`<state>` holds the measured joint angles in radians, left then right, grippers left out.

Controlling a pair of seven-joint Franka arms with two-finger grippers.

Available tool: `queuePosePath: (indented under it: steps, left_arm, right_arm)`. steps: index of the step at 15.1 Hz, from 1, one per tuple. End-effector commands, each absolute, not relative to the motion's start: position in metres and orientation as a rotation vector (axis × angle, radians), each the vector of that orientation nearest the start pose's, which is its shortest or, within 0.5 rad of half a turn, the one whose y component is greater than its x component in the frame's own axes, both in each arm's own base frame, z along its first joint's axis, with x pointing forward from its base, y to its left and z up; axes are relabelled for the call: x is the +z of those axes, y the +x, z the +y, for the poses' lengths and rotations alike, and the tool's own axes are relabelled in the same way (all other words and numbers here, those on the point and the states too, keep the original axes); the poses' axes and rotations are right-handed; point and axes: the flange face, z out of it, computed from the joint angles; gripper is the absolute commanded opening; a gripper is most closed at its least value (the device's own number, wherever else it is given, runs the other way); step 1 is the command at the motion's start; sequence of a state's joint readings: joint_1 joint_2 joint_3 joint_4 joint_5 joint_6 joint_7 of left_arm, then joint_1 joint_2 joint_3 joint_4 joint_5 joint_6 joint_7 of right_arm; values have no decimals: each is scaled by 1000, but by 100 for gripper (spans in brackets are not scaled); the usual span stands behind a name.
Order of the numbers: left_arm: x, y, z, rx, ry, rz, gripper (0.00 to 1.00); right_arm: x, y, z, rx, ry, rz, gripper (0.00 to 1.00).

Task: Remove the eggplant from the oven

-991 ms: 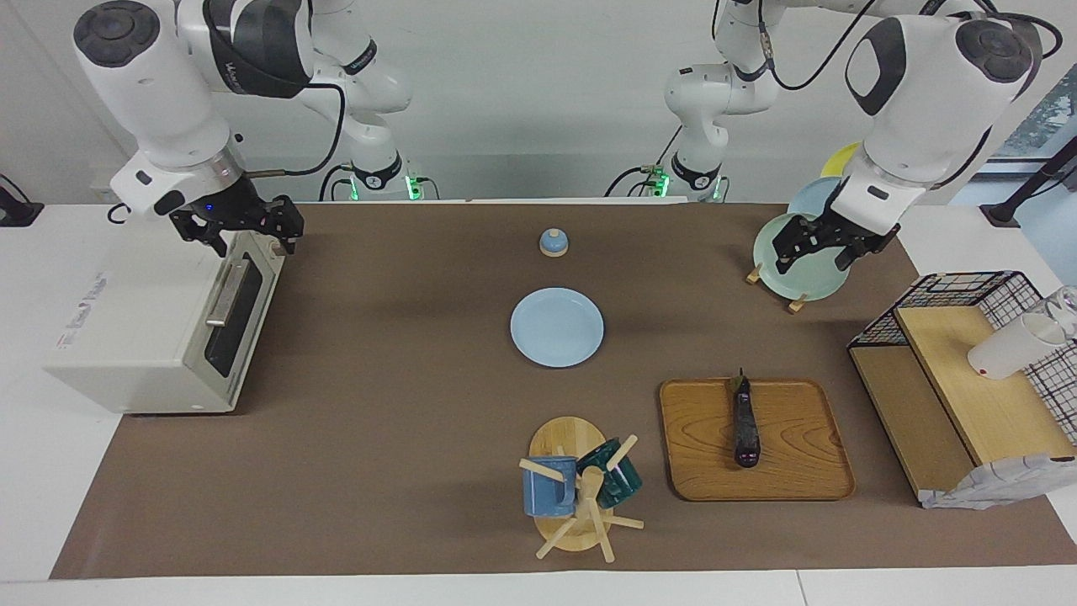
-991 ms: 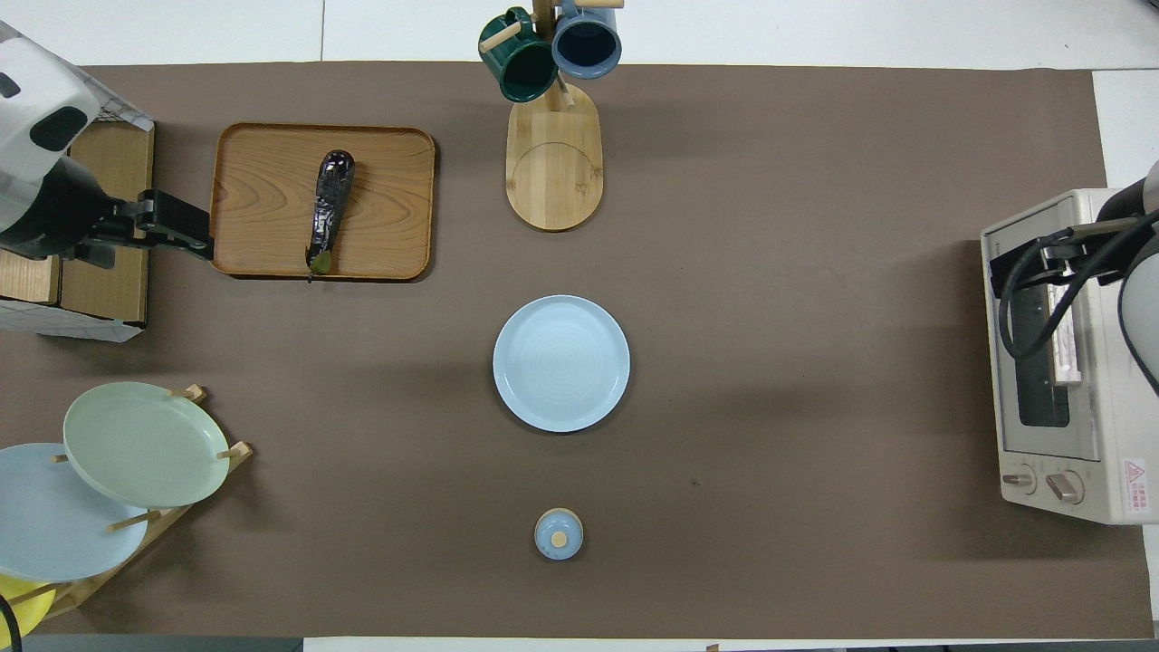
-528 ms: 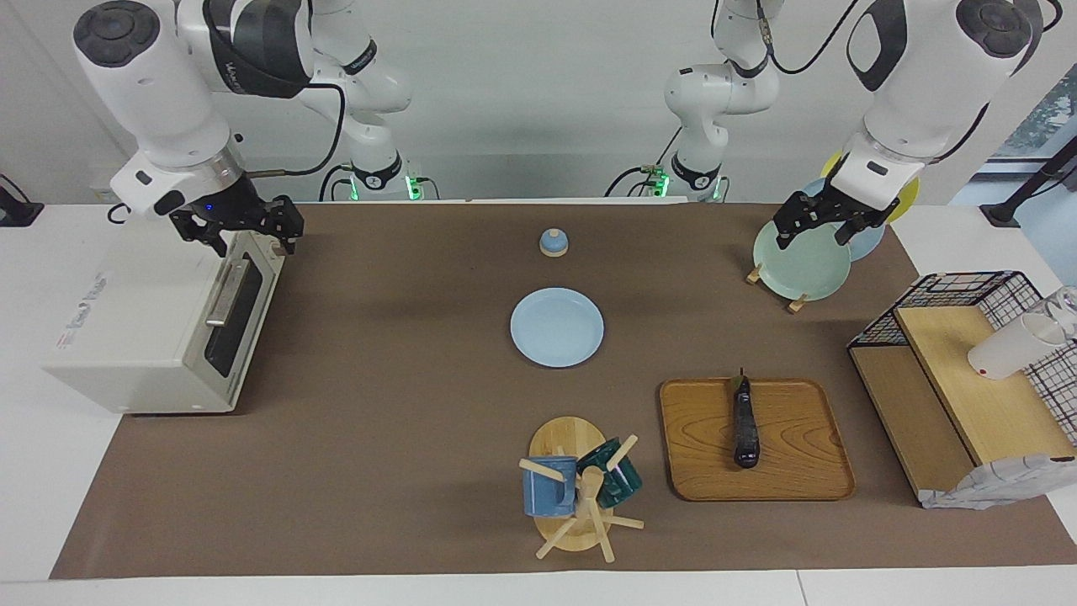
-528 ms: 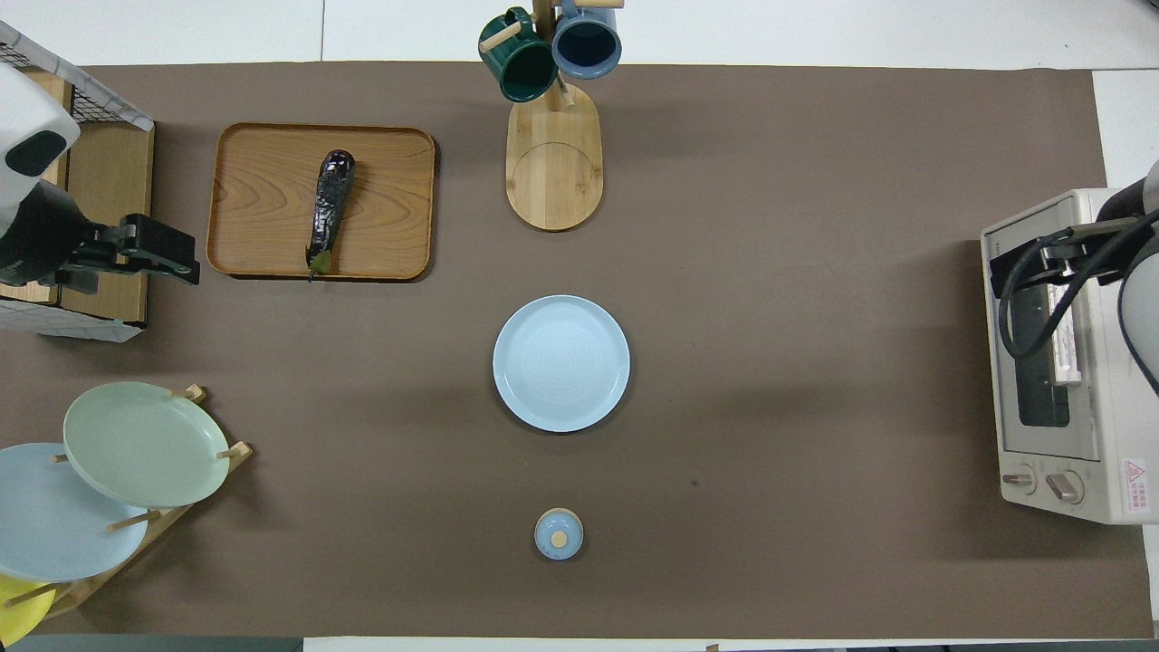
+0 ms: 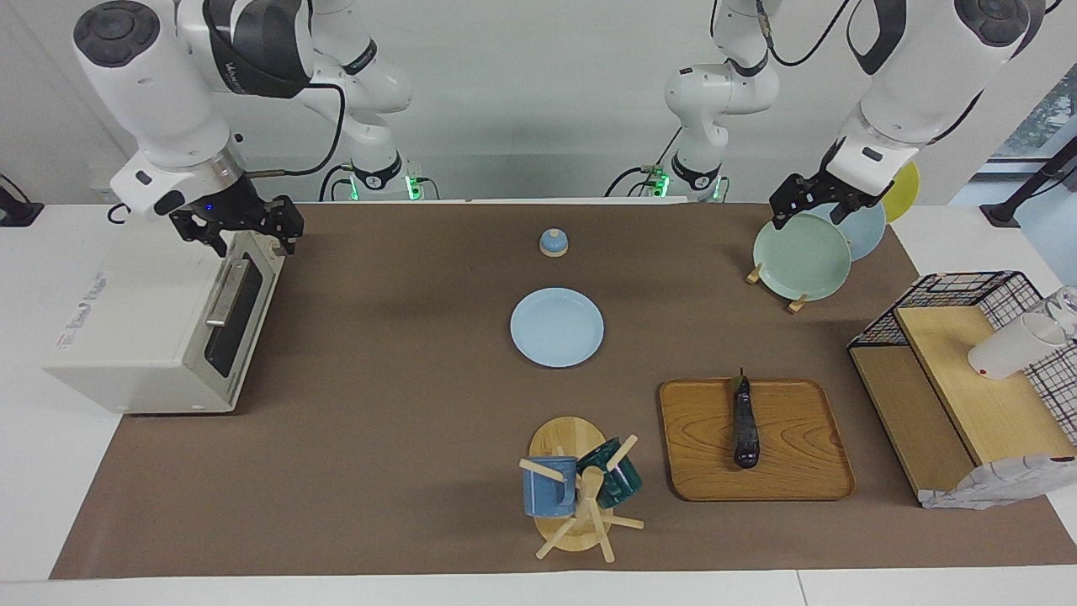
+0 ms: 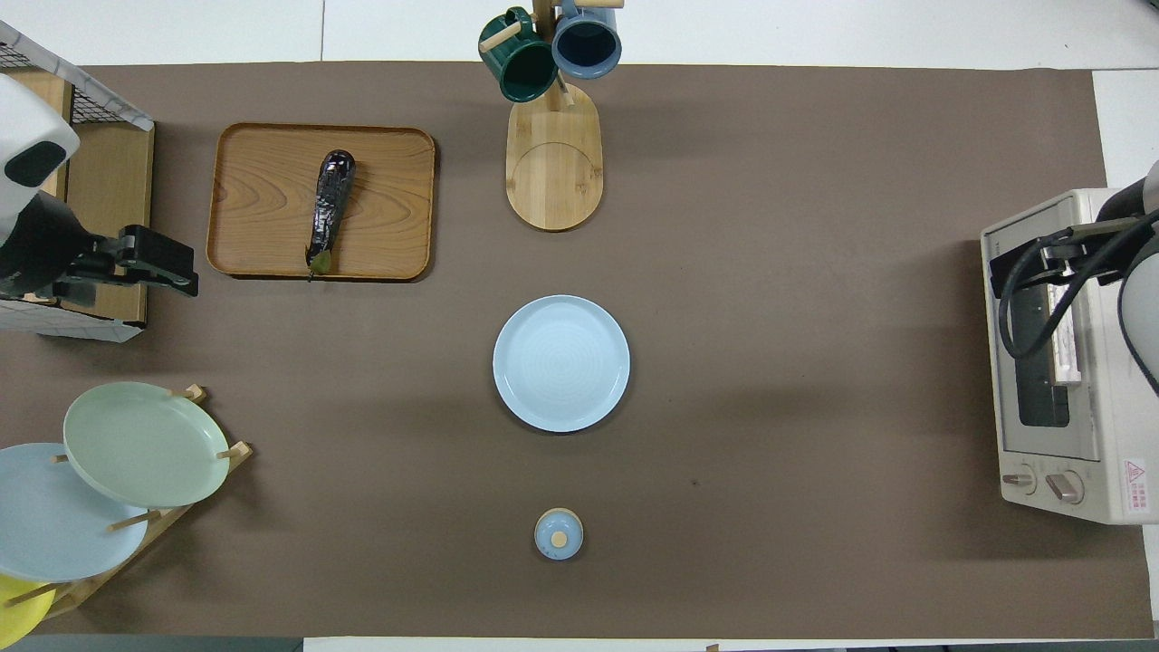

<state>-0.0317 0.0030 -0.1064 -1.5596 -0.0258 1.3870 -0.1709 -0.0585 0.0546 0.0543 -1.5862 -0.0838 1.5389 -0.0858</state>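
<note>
The eggplant (image 5: 745, 427) is out of the oven (image 5: 160, 324), lying on the wooden tray (image 5: 808, 471).

Right gripper (image 5: 240, 227) waits at the oven's top edge, left gripper (image 5: 806, 206) beside the plate rack (image 5: 795, 252); their fingers are open. Just lift both away gently.

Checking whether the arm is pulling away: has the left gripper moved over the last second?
Yes. The left gripper has risen and drawn back toward the robots, from low in front of the green plate to its upper rim.

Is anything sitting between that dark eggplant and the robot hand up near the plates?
Nothing visible. The eggplant lies uncovered on the wooden tray; only bare mat separates it from the left gripper, raised beside the plate rack.
</note>
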Motion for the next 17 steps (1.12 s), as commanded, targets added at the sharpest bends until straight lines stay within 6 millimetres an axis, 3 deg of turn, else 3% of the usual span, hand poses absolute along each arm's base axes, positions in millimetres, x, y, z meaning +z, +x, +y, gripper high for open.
queuePosePath:
  steps: [1,3,7,17]
  left_arm:
    - [606,506,-79,332,-3115,-80,100]
    - [604,503,-78,318,-3118,-81,100]
    - [615,520,-83,210,-3175,-85,100]
    - [617,523,-82,171,-3181,-74,100]
  right_arm:
    - [588,565,-14,175,-3179,-147,100]
    - [588,565,-14,175,-3179,-147,100]
    - [588,565,-14,175,-3179,-147,100]
    - [588,565,-14,176,-3180,-147,100]
